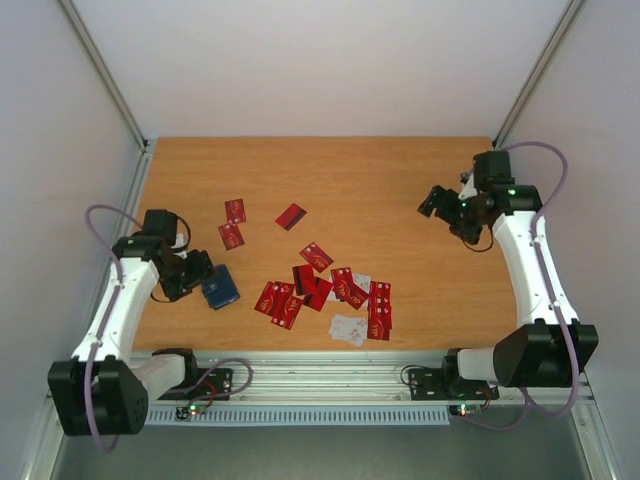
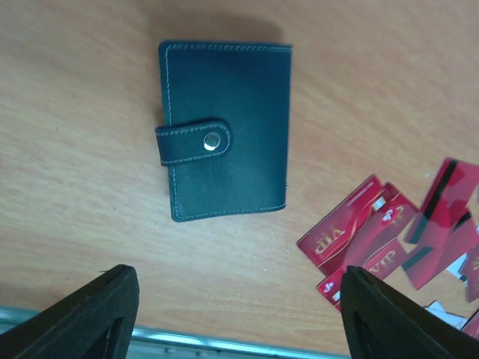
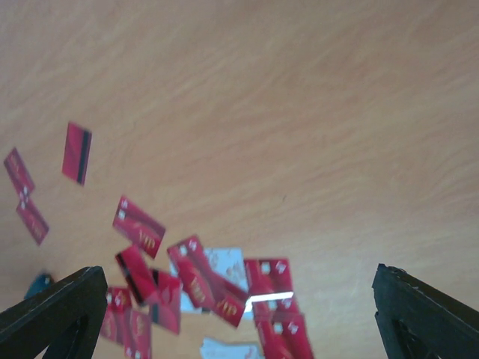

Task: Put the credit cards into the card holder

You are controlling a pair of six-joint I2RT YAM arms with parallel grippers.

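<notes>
Closest to me, the left tool (image 2: 238, 274) hung some way above the desk (image 1: 380, 170) with its two black fingers (image 2: 90, 314) spread wide and nothing between them. Right ahead of it lay the card holder (image 2: 224, 127), flat, folded shut, its strap (image 2: 196, 142) snapped across the cover. From the wrist view the card holder sat in line with the gap between the fingers but a little beyond their tips, not touching either one. Its long axis ran away from the tool, slightly tilted, so the fingers faced its two long edges and would close across the short width.

Red credit cards (image 1: 330, 290) lay scattered beside the card holder on the side away from the left arm, several overlapping, a couple of white ones among them. Three more red ones lay apart, past the card holder toward the far edge of the desk.

Well beyond that scatter from the card holder, the right tool (image 1: 437, 202) hovered high, also spread wide and holding nothing.

By my reckoning no card had gone in yet. With the card holder closed and the left arm far nearer, unsnapping and opening it looked like the first job.
</notes>
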